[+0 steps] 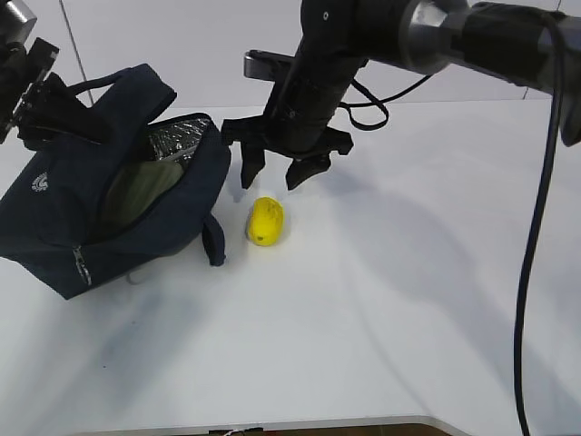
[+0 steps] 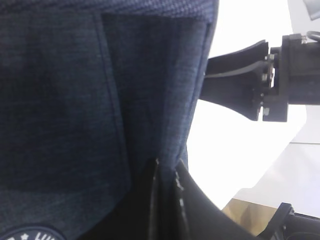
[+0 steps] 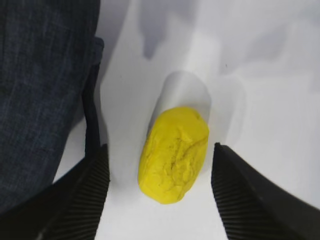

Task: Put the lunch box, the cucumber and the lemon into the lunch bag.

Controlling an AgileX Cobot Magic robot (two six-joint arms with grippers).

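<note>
The lemon [image 3: 173, 155] lies lengthwise between the right gripper's [image 3: 160, 192] wide-spread fingers [image 3: 82, 200], untouched, ends pointing toward and away from the wrist.

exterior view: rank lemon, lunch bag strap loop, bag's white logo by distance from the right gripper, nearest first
1. lemon: on the table just below the open right gripper.
2. strap loop: hanging off the lunch bag at its near right edge, left of the lemon.
3. white logo: on the bag's far left side, close to the left gripper, which is shut on the bag's fabric.
</note>
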